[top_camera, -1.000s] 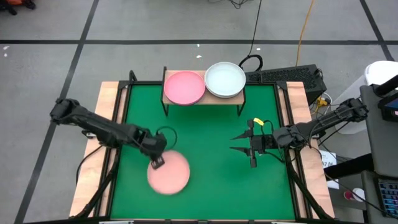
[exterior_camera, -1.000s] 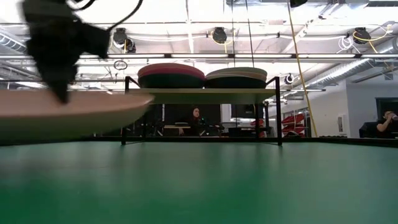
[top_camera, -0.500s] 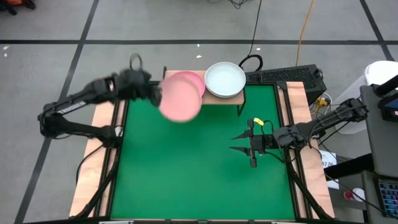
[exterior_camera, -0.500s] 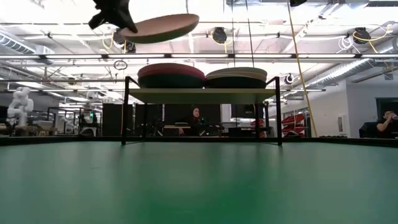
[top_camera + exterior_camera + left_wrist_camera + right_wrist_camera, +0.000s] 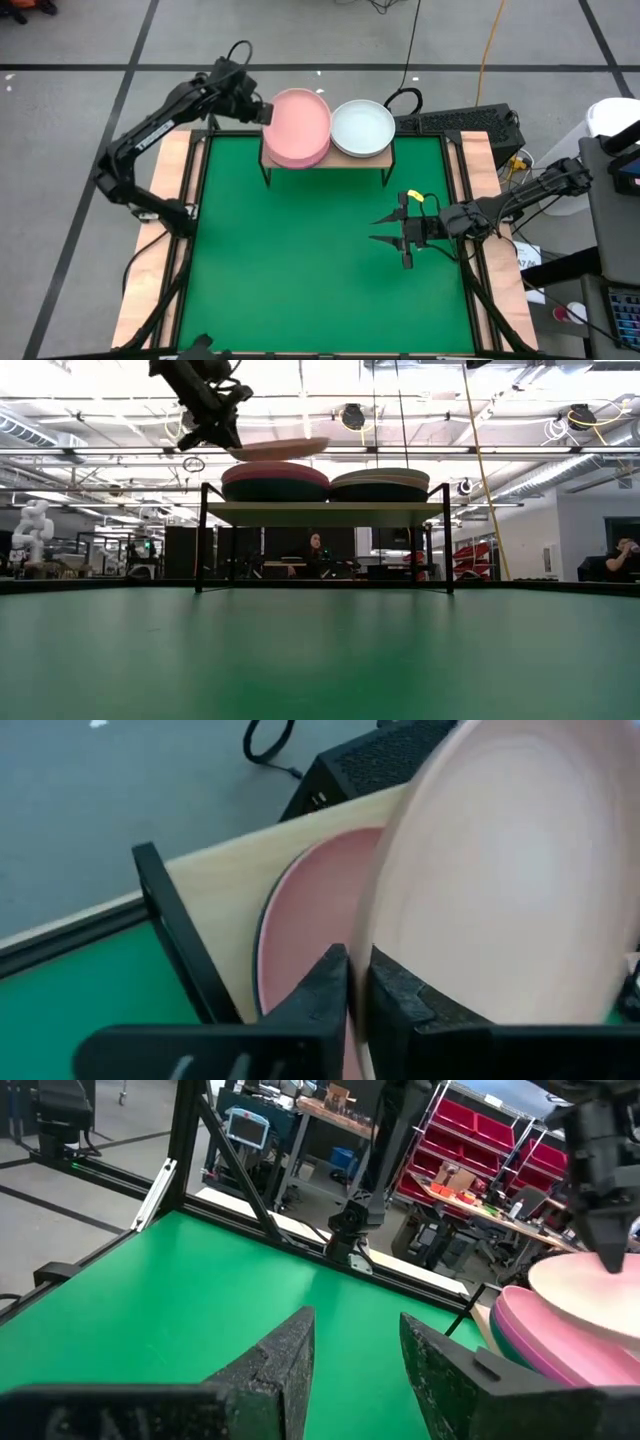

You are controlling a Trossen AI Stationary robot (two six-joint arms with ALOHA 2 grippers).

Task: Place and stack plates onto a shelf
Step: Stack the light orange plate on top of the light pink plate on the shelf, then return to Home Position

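Note:
A light pink plate (image 5: 298, 125) hangs just above the left stack (image 5: 275, 480) on the shelf (image 5: 270, 155), a light-wood board on thin black legs at the mat's far edge. My left gripper (image 5: 262, 112) is shut on this plate at its left side. In the left wrist view a magenta plate (image 5: 305, 920) tops that stack under the held plate (image 5: 510, 870). The right stack (image 5: 380, 482) has a mint-white plate (image 5: 362, 128) on top. My right gripper (image 5: 385, 228) waits open over the mat's right side, holding nothing. My left gripper pinches the pink plate's left rim (image 5: 378, 925) between its two fingers (image 5: 320, 990). It comes slanting down from the table's left. The plate is lifted clear and nearly level over the left stack (image 5: 290, 950). I cannot tell whether it touches the stack.
The green mat (image 5: 300, 270) covers the table between wooden side rails (image 5: 150, 270). A black keyboard (image 5: 460, 122) and cables (image 5: 405, 98) lie behind the shelf's right end. In the low view, people sit in the room beyond the table (image 5: 315, 550).
My left gripper lifted the pink plate off the mat's near-left part and swung it up and toward the far edge. It then moved right and came down over the shelf's left stack. The plate went from tilted to nearly level.

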